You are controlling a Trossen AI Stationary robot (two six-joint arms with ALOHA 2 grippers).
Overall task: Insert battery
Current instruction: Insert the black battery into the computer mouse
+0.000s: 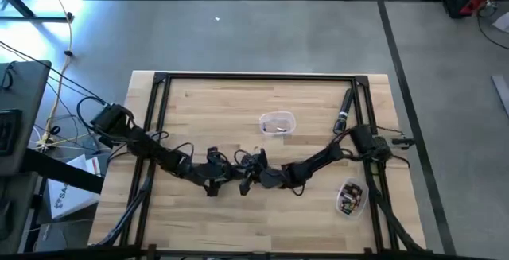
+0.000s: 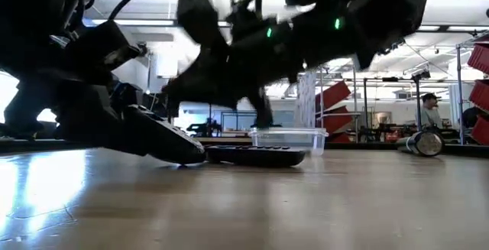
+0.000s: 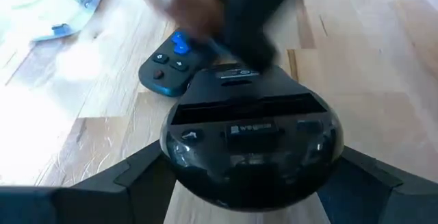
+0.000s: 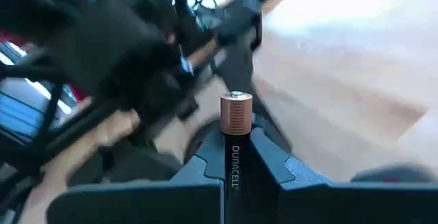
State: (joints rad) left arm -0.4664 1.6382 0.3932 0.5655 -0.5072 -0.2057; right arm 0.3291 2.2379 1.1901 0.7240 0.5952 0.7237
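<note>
Grey concrete floor with dark tape lines fills the upper half of the high view, around a pale wooden desk (image 1: 207,101) edged by a black frame. Near the lower middle of that frame both arms meet. The left gripper (image 1: 213,164) pinches a black remote (image 3: 250,138); the right gripper (image 4: 236,157) is clamped on a copper-topped battery (image 4: 236,118). A clear tub (image 1: 277,122) sits at centre, a dish of batteries (image 1: 350,197) lower right.
</note>
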